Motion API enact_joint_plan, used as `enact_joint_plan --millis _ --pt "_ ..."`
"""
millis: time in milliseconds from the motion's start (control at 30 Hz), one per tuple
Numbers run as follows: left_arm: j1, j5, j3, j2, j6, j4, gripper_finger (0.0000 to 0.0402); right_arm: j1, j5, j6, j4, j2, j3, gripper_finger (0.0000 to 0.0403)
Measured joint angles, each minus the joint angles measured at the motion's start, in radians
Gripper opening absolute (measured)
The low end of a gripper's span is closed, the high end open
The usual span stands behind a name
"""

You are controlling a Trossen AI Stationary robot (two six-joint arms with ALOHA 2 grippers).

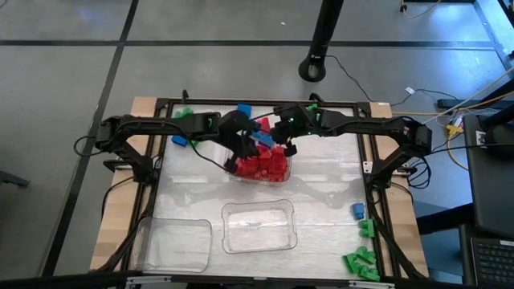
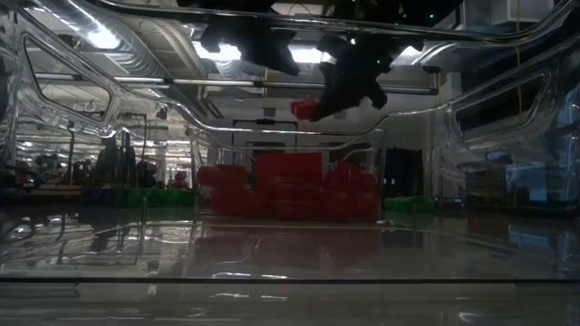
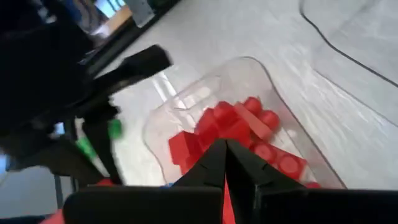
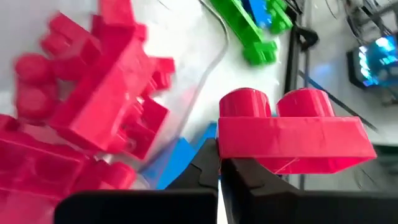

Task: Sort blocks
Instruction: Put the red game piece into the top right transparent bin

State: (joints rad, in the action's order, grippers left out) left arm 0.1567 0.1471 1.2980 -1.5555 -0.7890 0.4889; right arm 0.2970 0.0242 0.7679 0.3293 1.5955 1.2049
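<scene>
- While it hangs over the tray [image 1: 277, 178] of red blocks [image 1: 261, 167], the right gripper [image 4: 219, 163] grips a red block [image 4: 289, 137], studs up, long axis crosswise to the fingers.
- Left gripper [image 3: 225, 149] is clenched, empty, above the same tray.

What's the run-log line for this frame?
task: sort blocks | right end effector: shut on red block, above tray of red blocks | left end effector: shut, empty, over same tray | other trays: empty

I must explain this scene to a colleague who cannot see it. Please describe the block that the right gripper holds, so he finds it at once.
Start at the clear rectangular plastic tray heaped with red blocks, at the table's far middle. Above its far edge hangs the right gripper, shut on a small red two-stud plastic brick. Unlike the other red blocks, it is lifted above the pile, not lying in it.
</scene>
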Motion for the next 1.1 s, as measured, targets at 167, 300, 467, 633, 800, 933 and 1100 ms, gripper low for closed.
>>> enact_joint_plan --millis 167,300,467,633,800,933,1100 --pt "-0.018 -0.005 0.0 0.001 0.063 0.153 0.0 -0.002 -0.047 0.003 0.065 -0.051 0.0 0.0003" --pt "-0.017 -0.034 0.0 0.009 0.184 0.308 0.0 -0.002 0.056 -0.006 0.122 -0.104 0.0 0.0003" --pt "-0.006 -0.215 0.001 0.011 0.358 0.423 0.0 -0.025 0.231 -0.046 0.186 -0.106 -0.012 0.0003" --pt "0.034 -0.306 0.001 0.012 0.427 0.457 0.0 -0.078 0.205 -0.086 0.157 -0.057 -0.042 0.0005" --pt "0.07 -0.309 -0.013 0.047 0.446 0.432 0.0 -0.109 0.241 -0.115 0.134 -0.013 -0.044 0.0042" --pt "0.098 -0.31 -0.09 0.139 0.453 0.357 0.0 -0.138 0.254 -0.115 0.134 -0.006 -0.044 0.0116" --pt "0.134 -0.311 -0.197 0.265 0.467 0.246 0.0 -0.138 0.14 -0.109 0.226 -0.008 0.003 0.0218"
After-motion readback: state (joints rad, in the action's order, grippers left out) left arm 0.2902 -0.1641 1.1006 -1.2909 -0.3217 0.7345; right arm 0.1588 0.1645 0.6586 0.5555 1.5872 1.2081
